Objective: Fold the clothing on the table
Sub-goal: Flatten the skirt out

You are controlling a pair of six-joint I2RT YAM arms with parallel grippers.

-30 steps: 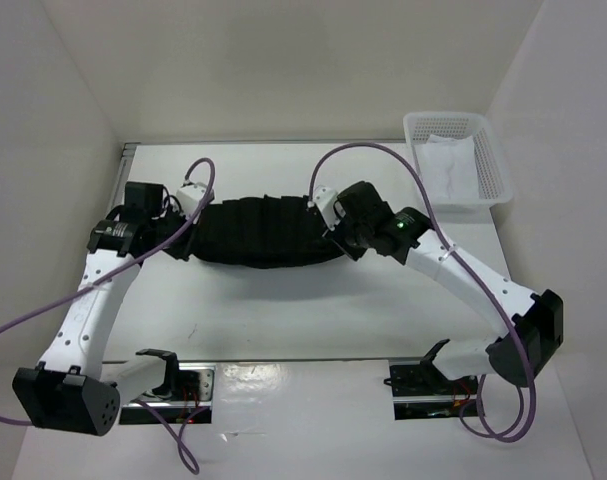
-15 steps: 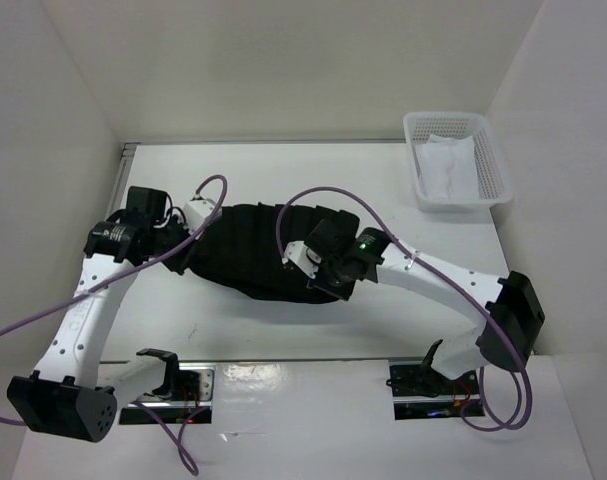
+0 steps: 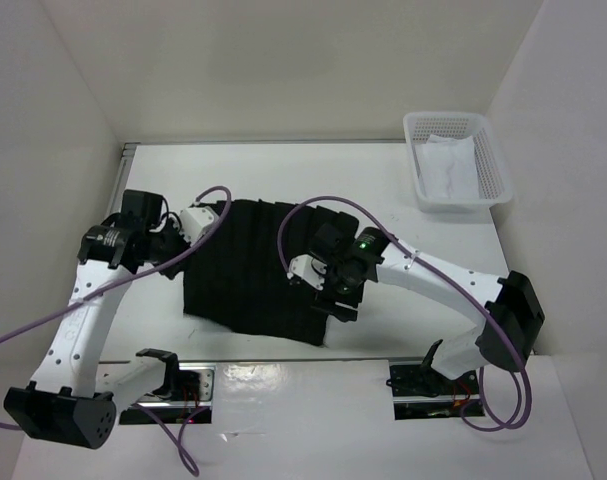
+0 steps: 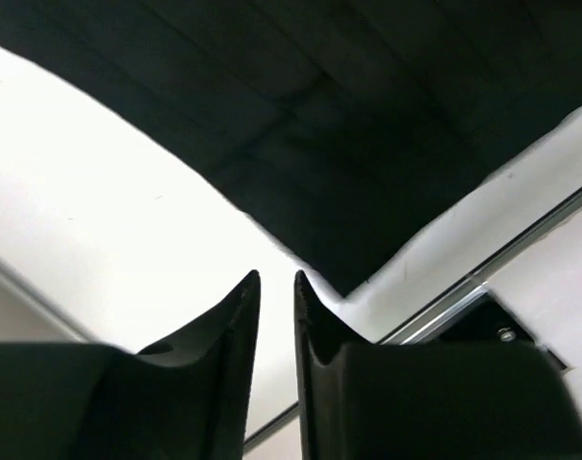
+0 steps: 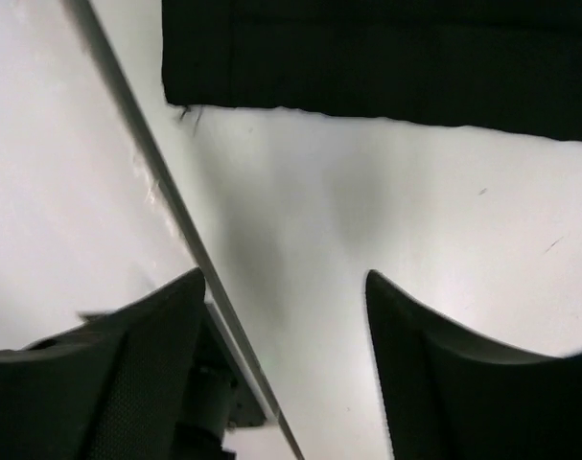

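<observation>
As we look from above, the clothing (image 3: 245,275) lies spread flat on the tabletop (image 3: 283,170), well apart from the basket (image 3: 414,160).

At the left wrist, the left end effector (image 4: 276,278) stands slightly apart, empty, near the clothing's corner.

At the right wrist, the right end effector (image 5: 284,278) stands wide apart, empty, over bare tabletop near the clothing's edge.

The top view is bright and evenly lit, with faint shadows and glare at lower centre. In the left wrist view the counter (image 4: 99,192) blows out white and the cloth (image 4: 367,125) is near-featureless black. The left pincer (image 4: 276,280) and right pincer (image 5: 284,278) look dark and blurred. A soft grey shadow lies mid-frame in the right wrist view.
</observation>
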